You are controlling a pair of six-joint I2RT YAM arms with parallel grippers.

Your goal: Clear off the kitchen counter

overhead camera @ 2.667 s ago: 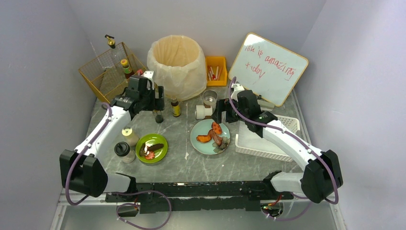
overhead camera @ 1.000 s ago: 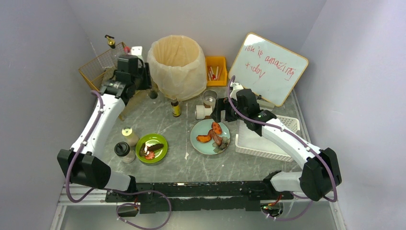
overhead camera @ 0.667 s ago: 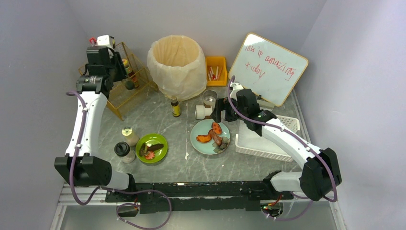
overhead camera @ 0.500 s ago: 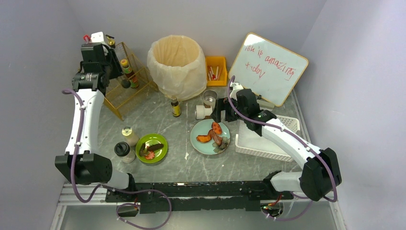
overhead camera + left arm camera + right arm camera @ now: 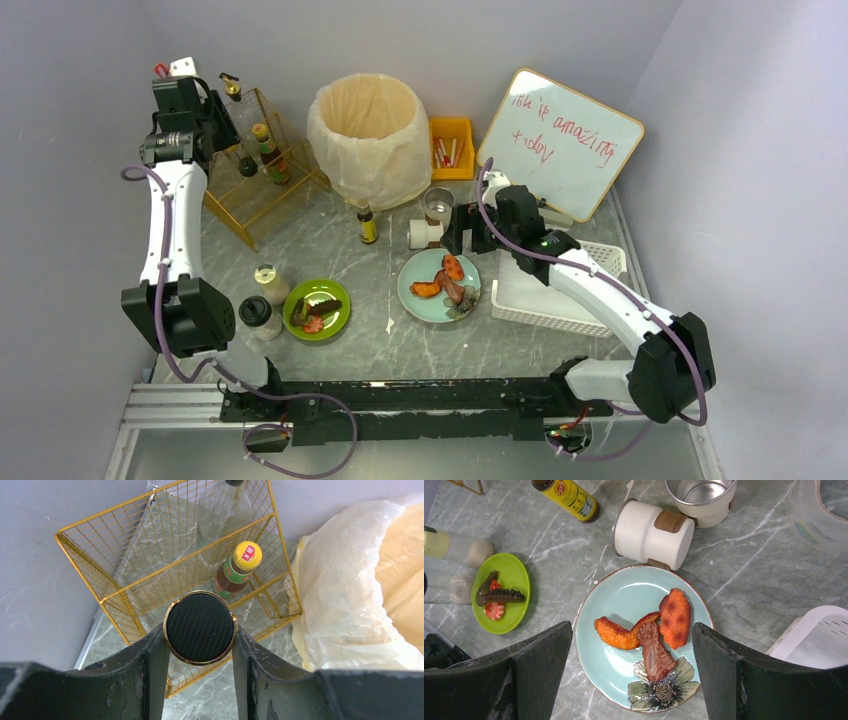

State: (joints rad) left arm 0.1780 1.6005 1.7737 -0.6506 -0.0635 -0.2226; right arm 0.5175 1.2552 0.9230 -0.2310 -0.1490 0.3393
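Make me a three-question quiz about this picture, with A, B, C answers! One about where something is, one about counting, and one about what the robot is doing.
1. Where is the yellow-capped bottle?
A) in the gold wire basket
B) on a plate
C) lying on the floor

2. How many plates hold food?
A) one
B) two
C) four

3. What are the left fingers doing?
A) resting wide open
B) pinching a black-capped bottle
C) holding a spoon

Answers:
1 A, it stands inside the basket's wires.
2 B, the green plate and the blue plate.
3 B, the cap sits tight between both fingers.
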